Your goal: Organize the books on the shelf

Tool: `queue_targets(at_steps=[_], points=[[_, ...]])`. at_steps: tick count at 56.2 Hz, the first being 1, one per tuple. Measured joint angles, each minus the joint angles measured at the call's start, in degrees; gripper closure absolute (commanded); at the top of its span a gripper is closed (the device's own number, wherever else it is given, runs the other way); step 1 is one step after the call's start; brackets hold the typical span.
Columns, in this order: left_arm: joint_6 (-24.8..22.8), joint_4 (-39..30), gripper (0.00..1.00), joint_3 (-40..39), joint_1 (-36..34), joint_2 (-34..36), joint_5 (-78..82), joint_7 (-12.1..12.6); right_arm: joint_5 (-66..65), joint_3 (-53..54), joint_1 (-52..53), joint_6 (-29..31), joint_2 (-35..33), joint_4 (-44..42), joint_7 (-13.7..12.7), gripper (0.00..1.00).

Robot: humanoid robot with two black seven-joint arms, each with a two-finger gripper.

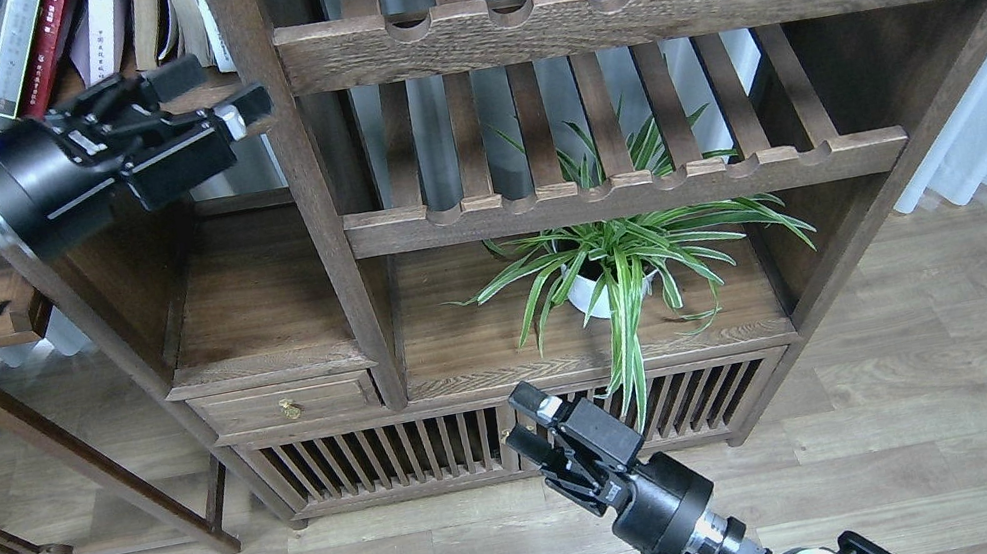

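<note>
The left gripper (221, 86), jaws parted and empty, is hovering level at the front edge of the shelf (235, 79), just below the leaning books (36, 43) in the upper-left bay. The right gripper (525, 424), jaws apart and empty, is waiting low by the cabinet. Rising to spine height first is likely wise, closing squarely on one book.

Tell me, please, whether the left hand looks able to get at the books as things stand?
Probably yes: the left hand is open, right below the books at the shelf edge, with nothing between them.
</note>
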Motion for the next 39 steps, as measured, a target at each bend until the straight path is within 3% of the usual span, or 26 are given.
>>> queue_targets(at_steps=[13, 22, 29, 39], points=[[0.0, 0.1, 0.00, -2.4, 14.0, -11.5, 0.0, 0.0, 0.0, 1.8, 0.7, 0.0, 0.0, -1.4, 0.0, 0.01], [0.0, 0.2, 0.00, -5.1, 28.1, -22.0, -0.4, 0.0, 0.1, 2.8, 0.8, 0.0, 0.0, -1.5, 0.0, 0.01], [0.0, 0.4, 0.00, -5.8, 35.0, -23.7, -0.4, 0.0, 0.1, 2.9, 0.8, 0.0, 0.0, -1.5, -0.1, 0.01], [0.0, 0.5, 0.00, -8.7, 36.8, -24.0, -1.3, 0.0, 0.1, 2.7, 0.8, 0.0, 0.0, -1.5, -0.1, 0.01]])
